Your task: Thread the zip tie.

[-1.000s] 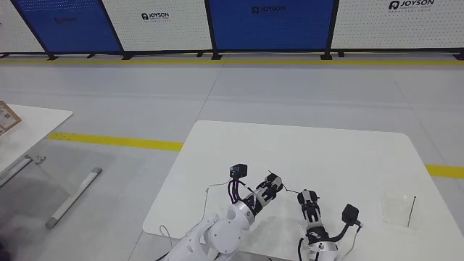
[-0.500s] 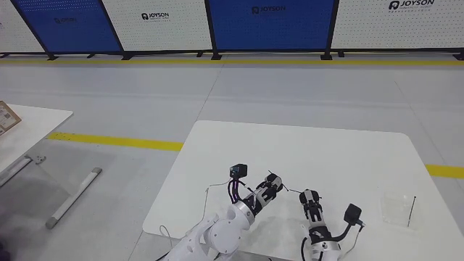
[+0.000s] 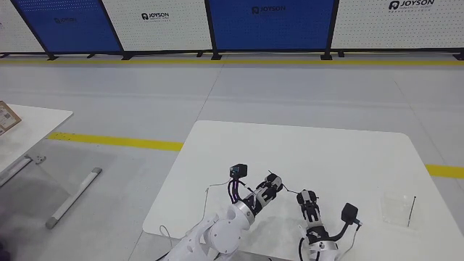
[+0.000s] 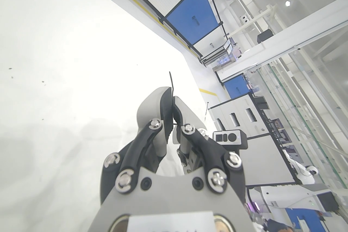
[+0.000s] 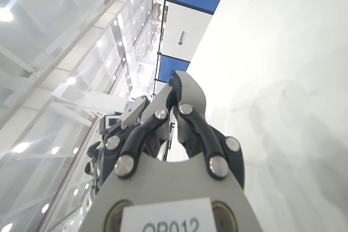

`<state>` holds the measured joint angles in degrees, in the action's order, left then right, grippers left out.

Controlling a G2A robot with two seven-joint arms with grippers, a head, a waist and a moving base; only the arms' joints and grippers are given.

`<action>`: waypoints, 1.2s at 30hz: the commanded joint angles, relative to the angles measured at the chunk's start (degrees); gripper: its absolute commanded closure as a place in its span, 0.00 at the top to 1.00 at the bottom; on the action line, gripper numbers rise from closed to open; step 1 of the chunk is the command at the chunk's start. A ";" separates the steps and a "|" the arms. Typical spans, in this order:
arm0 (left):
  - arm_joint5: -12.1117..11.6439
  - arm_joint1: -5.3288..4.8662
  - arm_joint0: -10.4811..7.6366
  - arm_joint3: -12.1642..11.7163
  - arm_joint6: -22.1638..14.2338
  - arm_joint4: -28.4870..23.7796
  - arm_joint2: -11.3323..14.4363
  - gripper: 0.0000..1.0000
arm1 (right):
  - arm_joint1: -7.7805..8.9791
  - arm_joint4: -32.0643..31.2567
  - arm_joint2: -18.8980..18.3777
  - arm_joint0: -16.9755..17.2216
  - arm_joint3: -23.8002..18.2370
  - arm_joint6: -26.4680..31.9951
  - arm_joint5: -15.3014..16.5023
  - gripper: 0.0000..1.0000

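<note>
Left gripper (image 4: 173, 97) pinches the zip tie (image 4: 171, 80); right gripper (image 5: 173, 82) is pressed together on its other end. Probably light and bendy, so grip near the tip.

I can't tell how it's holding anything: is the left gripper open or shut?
Shut: the left gripper pinches a thin black zip tie at its tips.

So the zip tie (image 3: 288, 187) is just a skinny black strip, not looped. It's pinched between the closed fingers of the left gripper (image 4: 173, 99), with a short tip (image 4: 171, 80) poking out past them. The rest stretches over the table's near part to the right gripper (image 3: 306, 197).
</note>
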<state>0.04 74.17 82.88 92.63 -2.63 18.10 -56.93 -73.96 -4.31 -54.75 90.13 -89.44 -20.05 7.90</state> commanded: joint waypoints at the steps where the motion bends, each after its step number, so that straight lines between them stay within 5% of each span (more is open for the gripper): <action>1: 0.00 0.00 0.00 0.00 0.00 0.00 0.00 0.00 | -0.13 0.10 -0.16 0.12 0.05 -0.02 0.50 0.00; 36: 0.00 0.00 0.00 0.00 0.00 0.00 0.00 0.00 | -2.05 -1.13 -2.86 1.44 -0.33 2.04 0.02 0.00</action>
<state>0.04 74.17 82.88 92.63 -2.63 18.10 -56.93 -75.98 -5.37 -57.55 91.53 -89.74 -18.07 7.97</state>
